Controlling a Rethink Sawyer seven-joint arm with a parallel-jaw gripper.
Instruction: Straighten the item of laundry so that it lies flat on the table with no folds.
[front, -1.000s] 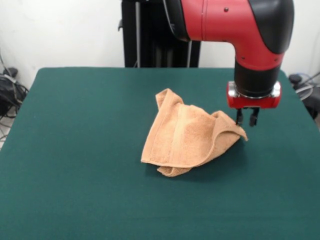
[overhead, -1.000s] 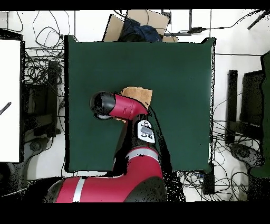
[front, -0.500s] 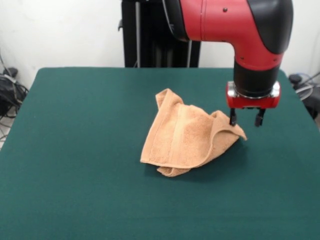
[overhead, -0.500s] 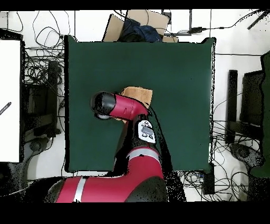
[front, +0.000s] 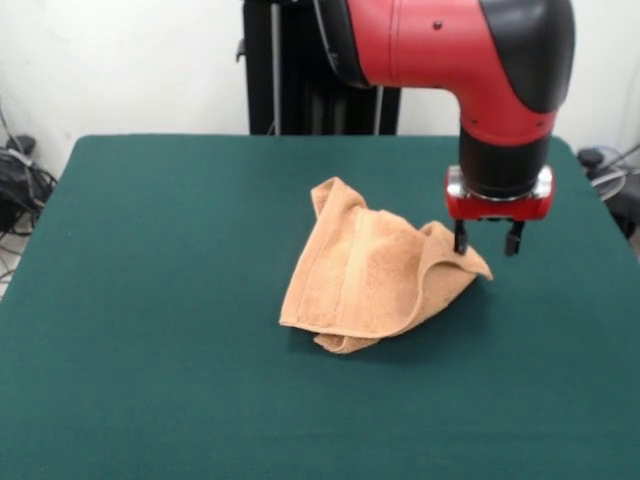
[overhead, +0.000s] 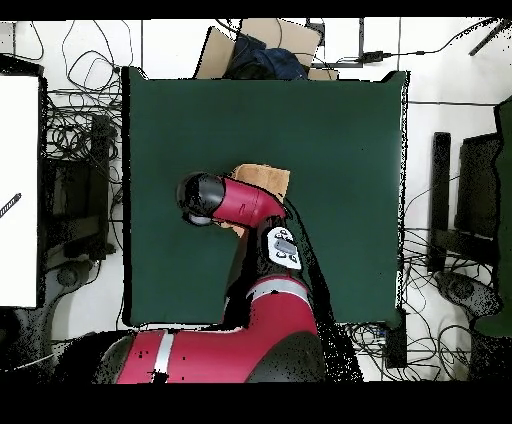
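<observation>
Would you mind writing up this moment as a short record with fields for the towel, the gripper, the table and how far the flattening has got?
towel: peach-orange towel, crumpled, layers folded over each other, one corner pointing toward the gripper
gripper: gripper open, fingers pointing down, at the towel's pointed corner; one finger is at the cloth edge, the other over bare table
arm: red and black arm covers most of the towel in the overhead view
table: dark green table, towel near its middle
progress: not flat yet, folds remain
</observation>
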